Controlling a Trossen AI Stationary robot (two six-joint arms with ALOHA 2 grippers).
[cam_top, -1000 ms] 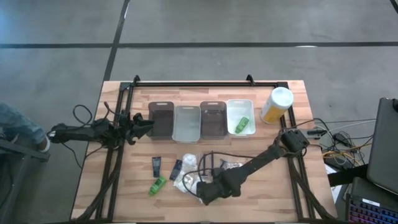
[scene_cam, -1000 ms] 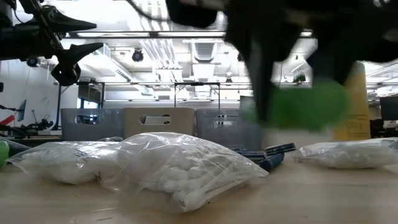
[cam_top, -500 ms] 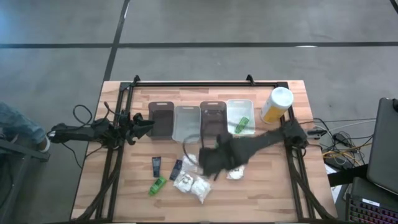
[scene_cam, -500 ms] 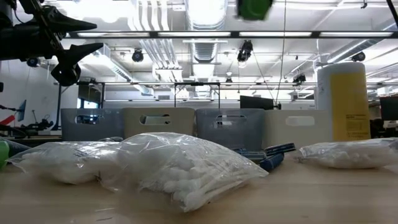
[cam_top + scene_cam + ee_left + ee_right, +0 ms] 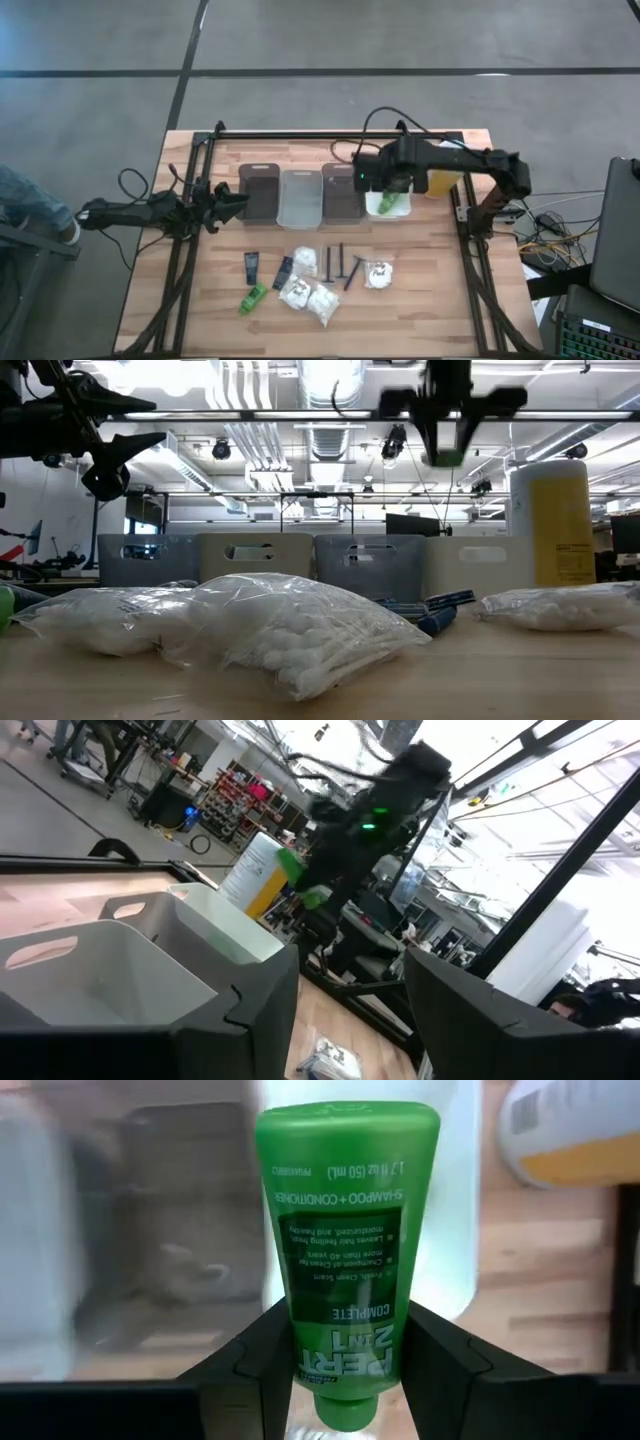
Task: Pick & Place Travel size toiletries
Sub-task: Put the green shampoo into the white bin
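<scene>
My right gripper (image 5: 392, 184) hangs high above the white bin (image 5: 407, 209), shut on a bright green bottle (image 5: 345, 1230); in the low view that bottle (image 5: 447, 457) shows just below the fingers. A second green bottle (image 5: 388, 203) lies inside the white bin. On the table lie a third green bottle (image 5: 253, 298), two black tubes (image 5: 251, 264), dark blue razors (image 5: 340, 263) and several white packets (image 5: 323, 303). My left gripper (image 5: 236, 200) waits open in the air at the table's left, next to the leftmost dark bin (image 5: 260, 192). My right gripper pinches the green bottle between its two fingers (image 5: 255, 1355) at the narrow end (image 5: 340, 1342), one finger on each side. It comes from above, pointing down, with the fingers crossing the bottle. The bottle is lifted clear and its wide end (image 5: 345, 1125) points toward the far edge.
Four bins stand in a row near the far edge: dark, clear (image 5: 300, 197), dark (image 5: 342, 192), white. A tall yellow canister with a white lid (image 5: 445, 168) stands right of the white bin. Bare wood lies at the near edge and right of the packets.
My right gripper has risen from low over the packets near the table's near edge and swung toward the far edge and right, ending above the white bin. The green bottle has travelled with it, lifted clear. My left arm has kept still.
</scene>
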